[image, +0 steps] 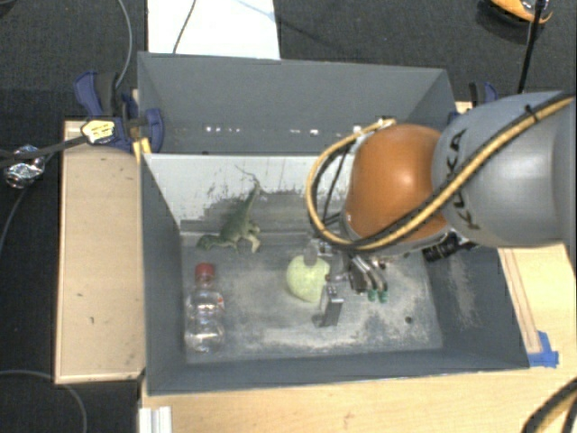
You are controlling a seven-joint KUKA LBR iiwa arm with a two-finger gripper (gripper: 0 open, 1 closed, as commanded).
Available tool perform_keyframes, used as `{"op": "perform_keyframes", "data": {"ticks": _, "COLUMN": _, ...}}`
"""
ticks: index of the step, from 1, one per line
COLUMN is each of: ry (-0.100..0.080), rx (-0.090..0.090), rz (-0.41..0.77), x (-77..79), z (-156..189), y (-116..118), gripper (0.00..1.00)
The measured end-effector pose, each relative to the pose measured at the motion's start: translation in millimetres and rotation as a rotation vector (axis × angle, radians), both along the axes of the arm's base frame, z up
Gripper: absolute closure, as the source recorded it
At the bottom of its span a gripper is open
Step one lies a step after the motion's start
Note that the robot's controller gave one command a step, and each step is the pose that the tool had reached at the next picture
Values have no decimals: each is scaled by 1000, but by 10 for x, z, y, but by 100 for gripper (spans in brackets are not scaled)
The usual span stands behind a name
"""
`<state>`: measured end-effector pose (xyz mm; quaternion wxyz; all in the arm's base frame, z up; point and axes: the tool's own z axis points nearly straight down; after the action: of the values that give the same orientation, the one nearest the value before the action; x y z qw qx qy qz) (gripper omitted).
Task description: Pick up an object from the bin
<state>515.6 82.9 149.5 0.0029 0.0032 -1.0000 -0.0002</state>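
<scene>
**Camera view, from above.** The arm [514,179] reaches in from the right. Its wrist sits under a rounded orange cover [392,183], which is looped by yellow-and-black cables [312,188].

Below the cover, the hand [344,296] hangs low over the floor of the grey metal bin [288,106], a little right of centre. Whether the hand is released or clenched cannot be told, because the wrist hides most of it.

The nearest thing is a pale green round thing [305,280], apple-like in shape, lying near the middle of the bin floor. It is just beside the hand, on the hand's left in this view. Whether the two touch cannot be told, and the round thing is not seen held.

Two other things lie well apart from the hand:
- A green toy dinosaur [236,228] stands at the foot of the back wall, left of centre, with one thin end raised against the wall.
- A clear plastic bottle [205,312] lies near the front-left corner, its red cap [205,271] pointing toward the back.

The floor between these things is bare metal — scuffed with pale marks.
</scene>
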Motion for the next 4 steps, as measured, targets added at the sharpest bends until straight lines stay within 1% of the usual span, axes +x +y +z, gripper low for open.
{"op": "perform_keyframes", "data": {"ticks": 1, "ry": -8, "rx": 1, "rz": -2, "x": 17, "z": 44, "y": -4, "gripper": 0}}
{"op": "perform_keyframes", "data": {"ticks": 2, "ry": -11, "rx": 2, "rz": -71, "x": 73, "z": -72, "y": -35, "gripper": 0}}
{"op": "perform_keyframes", "data": {"ticks": 3, "ry": -8, "rx": 1, "rz": -203, "x": 261, "z": -362, "y": -77, "gripper": 0}}
{"op": "perform_keyframes", "data": {"ticks": 4, "ry": -18, "rx": 3, "rz": 26, "x": 514, "z": -784, "y": -116, "gripper": 100}}
